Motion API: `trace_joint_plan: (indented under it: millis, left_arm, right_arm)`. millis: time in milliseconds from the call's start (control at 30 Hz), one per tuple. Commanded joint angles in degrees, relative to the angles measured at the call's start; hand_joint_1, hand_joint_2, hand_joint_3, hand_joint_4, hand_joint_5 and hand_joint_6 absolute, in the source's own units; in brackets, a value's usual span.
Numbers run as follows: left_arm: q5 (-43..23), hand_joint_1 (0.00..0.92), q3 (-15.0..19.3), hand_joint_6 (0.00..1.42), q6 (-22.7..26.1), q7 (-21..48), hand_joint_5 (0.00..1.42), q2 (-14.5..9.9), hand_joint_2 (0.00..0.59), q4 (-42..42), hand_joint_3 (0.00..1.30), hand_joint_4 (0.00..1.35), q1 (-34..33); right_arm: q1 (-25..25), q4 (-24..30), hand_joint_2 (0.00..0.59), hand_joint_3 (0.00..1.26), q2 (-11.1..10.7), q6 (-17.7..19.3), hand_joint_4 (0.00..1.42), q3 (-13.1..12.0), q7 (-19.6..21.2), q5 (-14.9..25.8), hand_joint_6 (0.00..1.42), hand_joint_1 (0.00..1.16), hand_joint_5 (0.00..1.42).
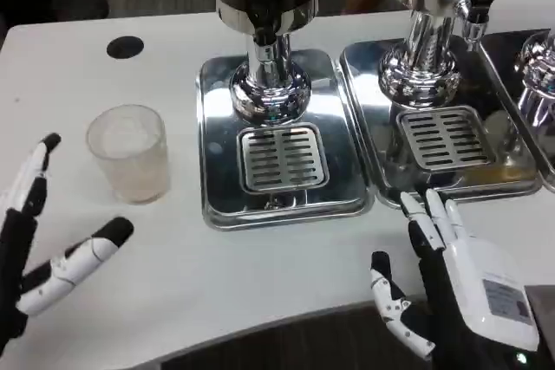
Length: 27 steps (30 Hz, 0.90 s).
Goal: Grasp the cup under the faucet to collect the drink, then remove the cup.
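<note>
Translucent cup (127, 152) upright on white counter (260, 266), left-centre of frame, just left of the middle drip tray (217, 136), apart from it; pale contents or frosting inside, cannot tell which; not under the faucet (263, 8) at top centre. Left hand (43, 244) at lower left, fingers spread wide, holding nothing, near the cup but not touching. Right hand (451, 288) at lower right, white back up, fingers extended and apart, holding nothing, fingertips reaching the front rim of the right drip tray (364, 84). Chrome dispenser column (269, 84) standing on the middle tray above a slotted grate (282, 158); second dispenser (425, 58) upper right on its own tray; third tray edge at far right. Black round spot (126, 47) on counter, upper left.
</note>
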<state>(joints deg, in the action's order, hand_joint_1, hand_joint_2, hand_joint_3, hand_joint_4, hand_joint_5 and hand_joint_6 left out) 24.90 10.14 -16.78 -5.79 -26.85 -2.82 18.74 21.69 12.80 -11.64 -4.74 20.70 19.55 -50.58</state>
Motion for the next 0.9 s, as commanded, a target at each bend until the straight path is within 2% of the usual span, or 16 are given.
trace_joint_plan:
  millis: [33, 300, 667, 900]
  left_arm:
    - [-2.16, 0.083, 0.32, 0.15, -1.07, 0.63, 0.07, -1.44, 0.037, 7.05, 0.0, 0.0, -5.15]
    - [-2.06, 0.127, -0.27, 0.15, -3.14, -1.54, 0.13, -2.21, 0.04, 16.4, 0.01, 0.02, -12.36]
    - [-1.01, 0.268, -3.98, 0.19, -0.78, -0.82, 0.17, -4.22, 0.048, 26.67, 0.02, 0.02, -22.32]
    - [-0.93, 0.291, -6.49, 0.2, 0.13, -1.04, 0.18, -4.9, 0.054, 32.18, 0.03, 0.03, -27.32]
  right_arm:
    - [0.31, -0.92, 0.508, 0.12, 0.79, 0.19, 0.0, 0.23, 1.04, 0.08, 0.11, 0.39, 0.0]
    - [0.86, -0.75, 0.508, 0.15, 1.46, 0.11, 0.01, 0.24, 1.46, -0.05, 0.11, 0.4, 0.01]
    - [0.94, -0.47, 0.508, 0.17, 1.66, 0.68, 0.03, -0.05, 1.68, 0.23, 0.11, 0.4, 0.03]
    - [1.3, -0.26, 0.506, 0.19, 1.66, 1.46, 0.04, -0.29, 2.14, 0.73, 0.13, 0.41, 0.04]
